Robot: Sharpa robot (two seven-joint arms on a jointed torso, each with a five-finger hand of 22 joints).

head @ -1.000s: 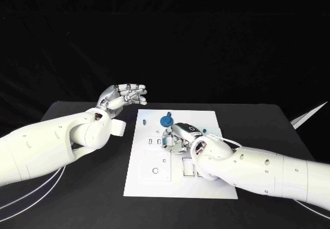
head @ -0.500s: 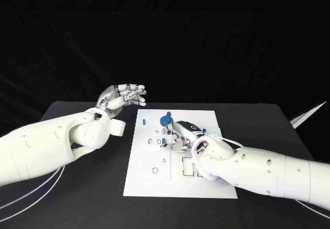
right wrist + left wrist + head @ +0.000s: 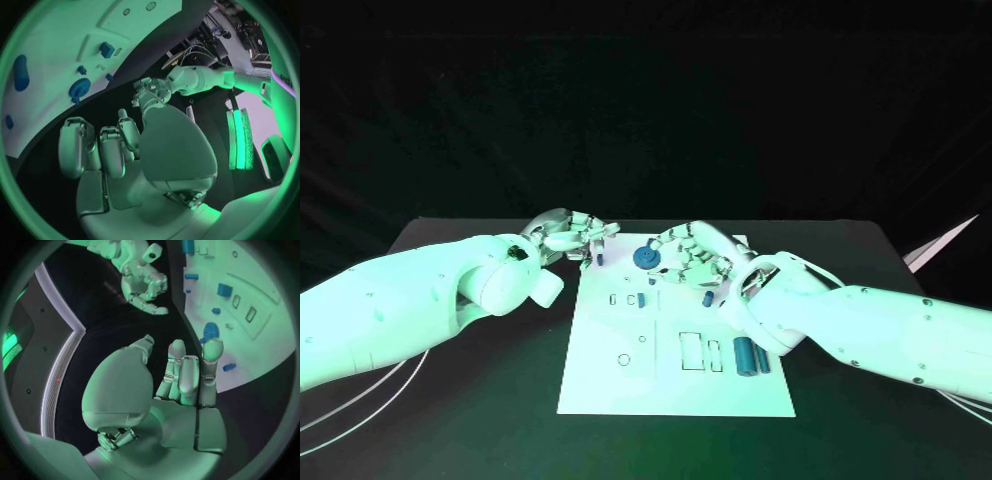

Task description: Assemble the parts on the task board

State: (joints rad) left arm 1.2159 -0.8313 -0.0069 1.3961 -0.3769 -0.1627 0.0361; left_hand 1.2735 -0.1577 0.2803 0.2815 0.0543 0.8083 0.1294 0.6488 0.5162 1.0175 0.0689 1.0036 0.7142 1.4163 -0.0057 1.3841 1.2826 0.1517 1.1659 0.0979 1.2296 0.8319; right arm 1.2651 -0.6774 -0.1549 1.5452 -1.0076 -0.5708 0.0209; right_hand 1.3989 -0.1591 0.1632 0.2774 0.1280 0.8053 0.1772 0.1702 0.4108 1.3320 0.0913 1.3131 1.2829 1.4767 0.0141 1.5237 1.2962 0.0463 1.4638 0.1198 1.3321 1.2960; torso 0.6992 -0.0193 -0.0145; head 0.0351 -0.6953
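The left robot hand (image 3: 568, 236) hovers at about ten o'clock from the middle of the task board (image 3: 678, 385), just beside the board's far left corner. Its fingers are apart and a little curled, and it holds nothing. Close to its fingertips, at the board's far edge, a small blue part (image 3: 599, 257) stands alone.

Next to the right, a round blue part (image 3: 646, 257) stands on the board at about twelve o'clock, between the two hands. Below it, near the board's centre, two small blue parts (image 3: 633, 299) sit near empty slots.

The right robot hand (image 3: 692, 254) hovers over the far right part of the board, at about one o'clock. Its fingers are curled loosely and I see no part inside them, so it seems empty too. At about four o'clock, two long blue parts (image 3: 751, 357) lie side by side near the right edge of the board.

In my judgement, the step in hand is to pick the next part near the far edge. To do it well, only one hand should come down, because the two hands are near each other. The fingers should close on the sides of the small part slowly, and the worktop (image 3: 488, 330) must not be pushed.
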